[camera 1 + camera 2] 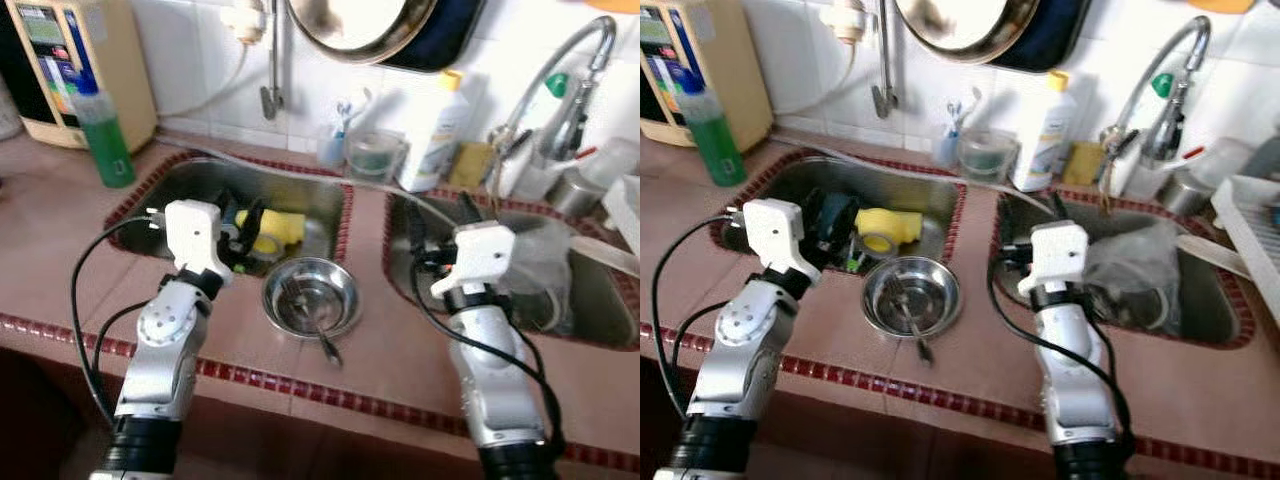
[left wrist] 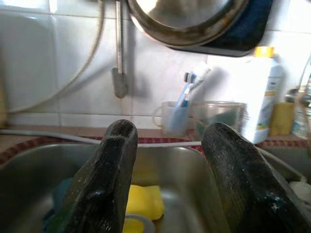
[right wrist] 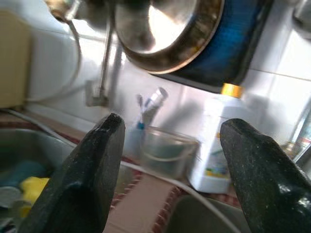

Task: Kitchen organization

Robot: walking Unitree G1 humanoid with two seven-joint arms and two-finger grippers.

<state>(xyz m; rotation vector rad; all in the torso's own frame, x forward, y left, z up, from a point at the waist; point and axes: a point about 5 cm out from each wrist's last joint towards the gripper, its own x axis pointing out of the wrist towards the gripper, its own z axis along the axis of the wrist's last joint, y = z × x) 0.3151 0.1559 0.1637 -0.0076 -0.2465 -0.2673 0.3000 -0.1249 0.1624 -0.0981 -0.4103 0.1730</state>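
A round steel bowl (image 1: pixel 312 295) sits on the tiled counter in front of the left sink's right part, with a metal utensil (image 1: pixel 324 338) leaning out over its near rim. My left gripper (image 1: pixel 245 232) hovers open over the left sink (image 1: pixel 200 180), just left of the bowl, with nothing between its fingers (image 2: pixel 109 170). Below it in that sink lie a yellow cup (image 2: pixel 143 201) and dark dishware. My right gripper (image 1: pixel 440 215) stands open and empty over the near left corner of the right sink (image 1: pixel 600 300). A crumpled clear plastic bag (image 1: pixel 1130 260) lies in the right sink.
A green bottle (image 1: pixel 105 130) stands at the far left beside a beige appliance (image 1: pixel 70 60). Along the back wall are a toothbrush cup (image 1: pixel 333 140), a clear container (image 1: pixel 375 155), a white bottle (image 1: pixel 440 125) and a faucet (image 1: pixel 565 70). A pan (image 1: pixel 355 25) hangs above. A dish rack (image 1: pixel 1255 225) stands at the right.
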